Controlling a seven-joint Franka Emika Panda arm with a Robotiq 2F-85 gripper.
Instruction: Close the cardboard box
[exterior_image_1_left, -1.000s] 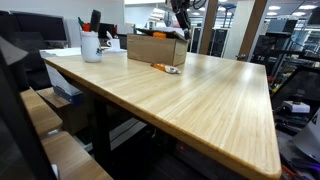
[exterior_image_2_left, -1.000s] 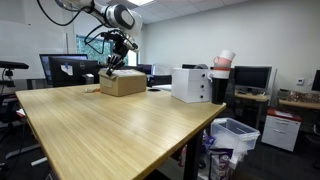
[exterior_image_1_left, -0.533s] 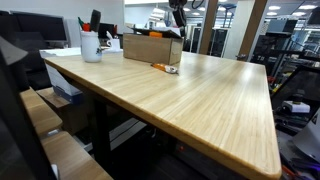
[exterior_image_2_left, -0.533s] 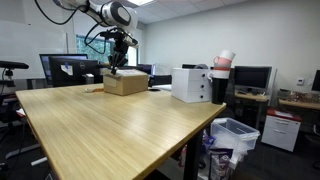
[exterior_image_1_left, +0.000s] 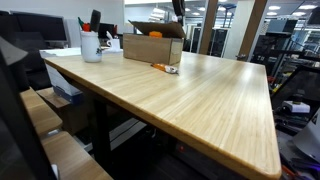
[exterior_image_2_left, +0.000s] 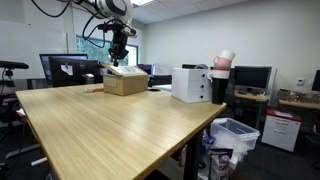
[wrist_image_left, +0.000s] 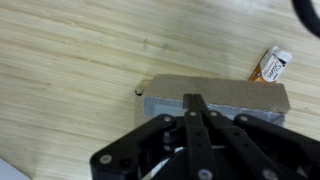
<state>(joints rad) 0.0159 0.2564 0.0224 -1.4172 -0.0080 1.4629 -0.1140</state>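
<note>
Gripper (wrist_image_left: 195, 103) reads as closed on nothing: in the wrist view the two black fingers meet in a point with no gap. In an exterior view it hangs right over the plain brown corrugated cardboard box (exterior_image_2_left: 124, 84), apart from it as far as I can judge. The box sits at the far end of the long light wooden table (exterior_image_1_left: 200, 100), near the white mug full of pens (exterior_image_1_left: 91, 46), with a small orange-and-white packet (exterior_image_1_left: 165, 68) lying on the table close to it. One brown flap (exterior_image_1_left: 145, 27) looks raised above the box top, so the job isn't done; I can't tell how the other flaps lie. Keep the fingers together and use them as a blunt pusher, no grasp needed. Come in on the outer face of the raised flap, contact it high, away from the fold, and sweep over toward the middle of the box while dropping, so the flap follows its hinge arc. My guess is the box is light and nothing pins it, so a low sideways shove will likely slide it across the smooth wood; bias the force downward as soon as the flap tips past vertical. Go slow near the end and press flat, since corrugated flaps tend to spring back. Don't let a fingertip dip inside the opening, and keep the sweep clear of the mug.
</note>
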